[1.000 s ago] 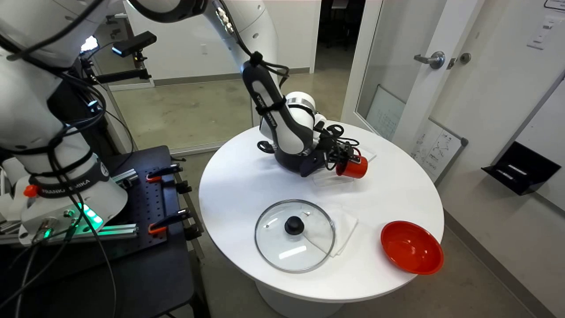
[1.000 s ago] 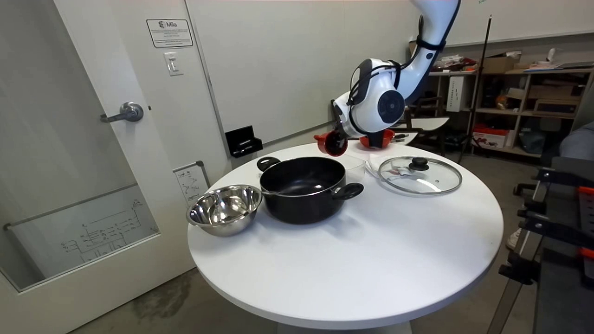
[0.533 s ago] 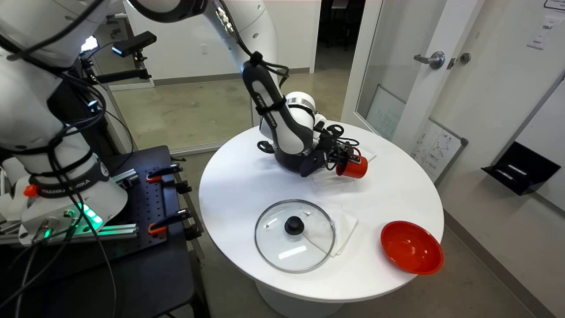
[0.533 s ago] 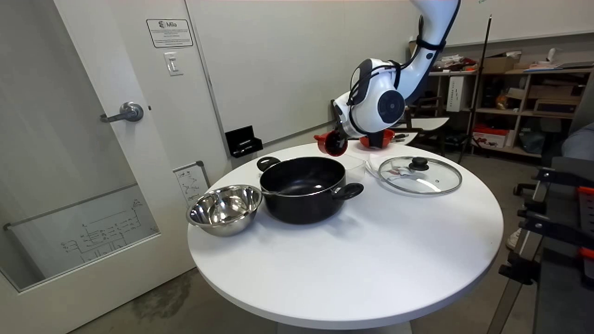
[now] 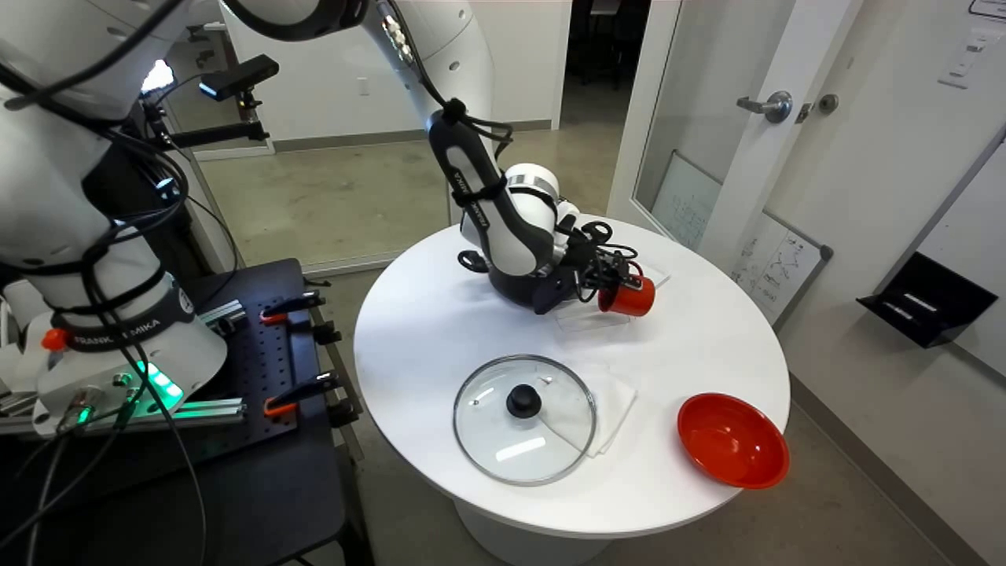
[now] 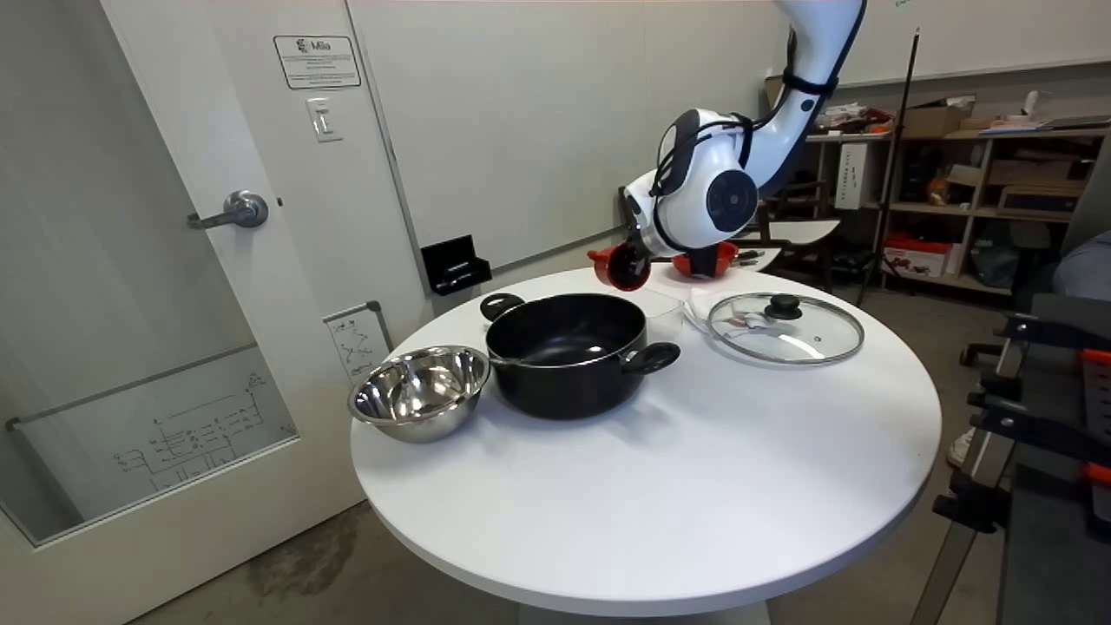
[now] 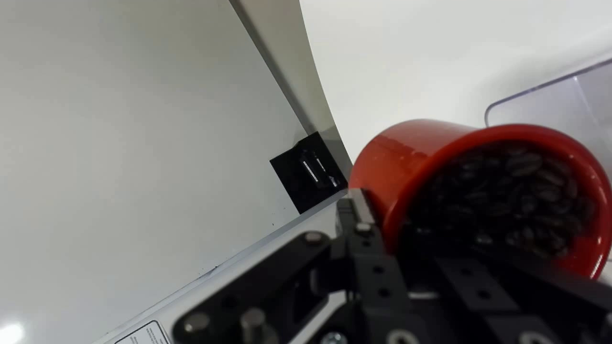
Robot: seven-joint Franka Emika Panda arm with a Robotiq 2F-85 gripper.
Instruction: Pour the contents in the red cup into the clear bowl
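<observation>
The red cup (image 5: 629, 299) is tilted on its side above the white table, in both exterior views (image 6: 621, 267). In the wrist view the cup (image 7: 406, 148) shows dark beans inside, lying behind its rim. My gripper (image 7: 399, 234) is shut on the cup's wall, one finger outside and the other at the mouth, partly dark. The gripper also shows in an exterior view (image 5: 625, 277). The clear bowl (image 5: 585, 321) (image 6: 665, 318) sits on the table below and beside the cup, faint. It shows partly behind the black pot and at the right of the wrist view (image 7: 530, 107).
The black pot (image 6: 564, 386) stands near the clear bowl, with a steel bowl (image 6: 425, 425) beside it. A glass lid (image 5: 503, 440) lies partly on a white cloth (image 5: 618, 413). A wide red bowl (image 5: 733, 440) is at the table edge.
The arm has shifted very slightly. The cup's place and tilt look nearly the same, and the beans' earlier position is not shown.
</observation>
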